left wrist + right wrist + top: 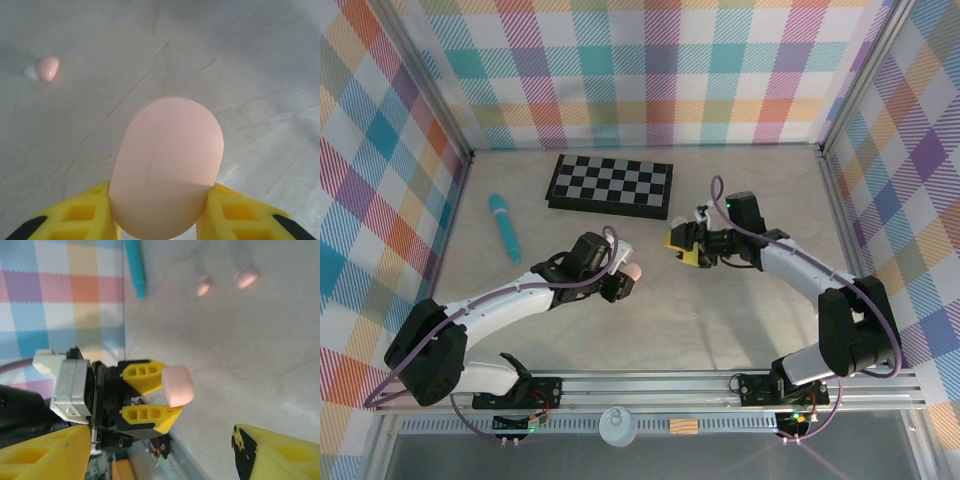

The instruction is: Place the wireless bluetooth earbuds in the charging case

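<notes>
Gripping the pink charging case (167, 165) is my left claw (623, 281), its yellow fingers (75, 217) pinched narrow on the case's two flanks, with the rounded end sticking out past the tips. My right claw (683, 250) faces the case from just beside it, spread wide with nothing between its fingers. Two pink earbuds (246, 279) lie loose on the table (720, 330), well apart from the case, on the side where the teal stick (135, 267) lies. From my left wrist I see one earbud (48, 68), blurred, far off beyond the case's end. None sits in the case, and I cannot tell whether its lid is open.

My worry is the hold. The shell is smooth and curved, and I have it only near one end, so a push from the right claw could twist it or squirt it out. The buds are tiny and round; a wide claw coming down a shade off could flick one further from the case, or pinch it crooked so it will not seat
</notes>
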Controlling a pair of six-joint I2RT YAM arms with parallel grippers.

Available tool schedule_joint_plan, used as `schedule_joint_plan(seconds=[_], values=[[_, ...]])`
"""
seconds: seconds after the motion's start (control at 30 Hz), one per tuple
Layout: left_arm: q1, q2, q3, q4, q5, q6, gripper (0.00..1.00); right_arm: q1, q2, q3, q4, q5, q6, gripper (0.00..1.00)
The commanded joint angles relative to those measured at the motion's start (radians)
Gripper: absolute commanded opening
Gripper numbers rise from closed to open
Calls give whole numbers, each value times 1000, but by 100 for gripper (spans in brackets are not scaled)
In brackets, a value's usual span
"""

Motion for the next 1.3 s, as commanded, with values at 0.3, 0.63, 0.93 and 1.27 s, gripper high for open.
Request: schedule_joint_plan(seconds=[0.3,0.63,0.93,1.27], values=[[-21,-104,7,133,178,94,32,122,63,-36,242,-73,189,58],[-20,-110,4,149,174,97,32,136,55,-20,220,-70,187,25],[-19,-177,-106,434,105,63,82,125,-4,-13,279,-75,253,20],[-19,-115,-261,1178,80,20,97,35,-68,-38,665,-152,566,19]])
